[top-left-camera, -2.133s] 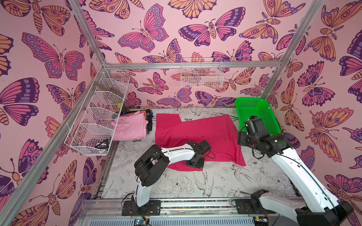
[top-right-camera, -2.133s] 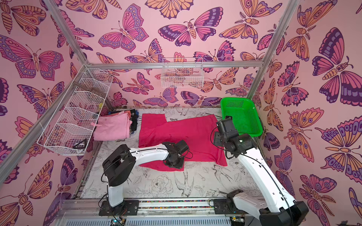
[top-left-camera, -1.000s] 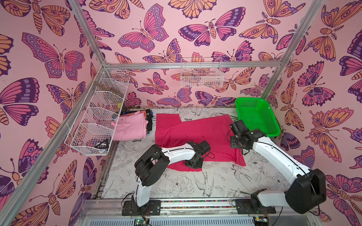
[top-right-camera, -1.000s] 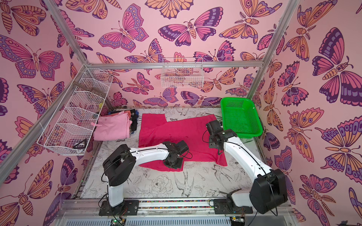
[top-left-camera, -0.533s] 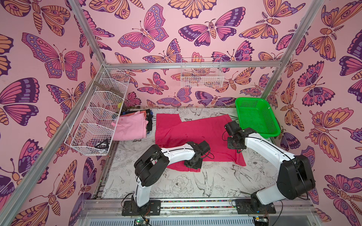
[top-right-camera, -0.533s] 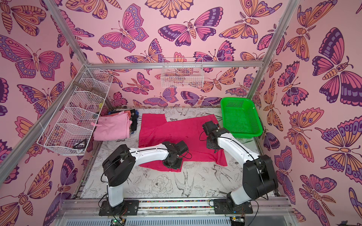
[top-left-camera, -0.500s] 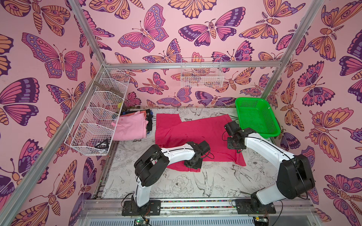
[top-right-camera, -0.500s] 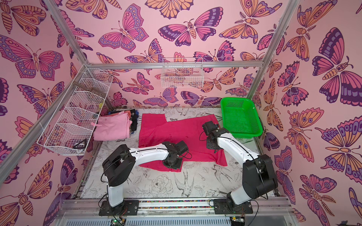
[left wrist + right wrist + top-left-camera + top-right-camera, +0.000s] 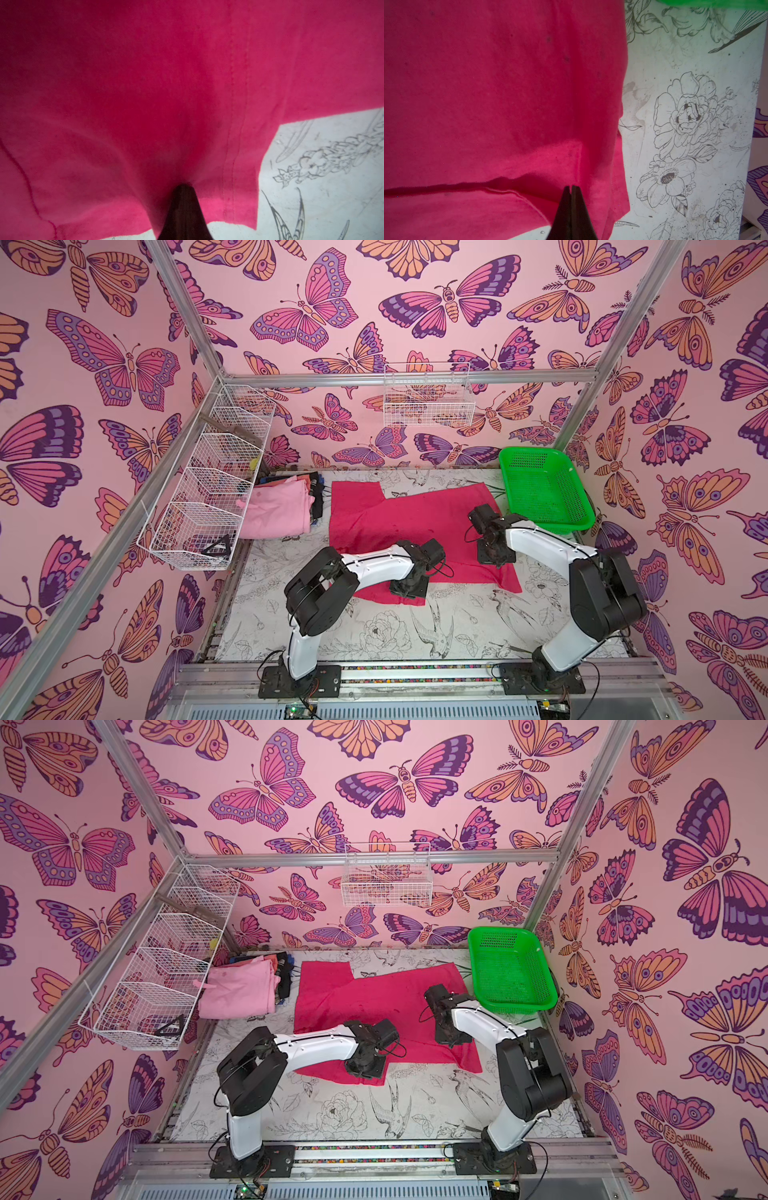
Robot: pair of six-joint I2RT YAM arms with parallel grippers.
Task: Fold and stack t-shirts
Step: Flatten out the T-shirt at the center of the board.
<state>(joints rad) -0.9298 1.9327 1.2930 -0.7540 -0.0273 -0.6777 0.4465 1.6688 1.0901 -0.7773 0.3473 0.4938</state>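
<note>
The right arm has swung from the green basket (image 9: 557, 528) onto the crimson t-shirt (image 9: 395, 522), spread mid-frame on the desk (image 9: 374, 635). The right pincer (image 9: 572, 188) and left pincer (image 9: 184, 187) both pinch its cloth, fully closed. Folding has barely begun; the light pink t-shirt (image 9: 278, 510) lies stacked centre-left.

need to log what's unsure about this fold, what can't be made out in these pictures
- Left gripper: its wrist hides it in both top views; the left wrist view shows one dark tip only.
- Right gripper: right wrist view, shut tips cover whether the crimson t-shirt is pinched.
- Shirts under the light pink t-shirt: only edges show, both top views; count unclear.
</note>
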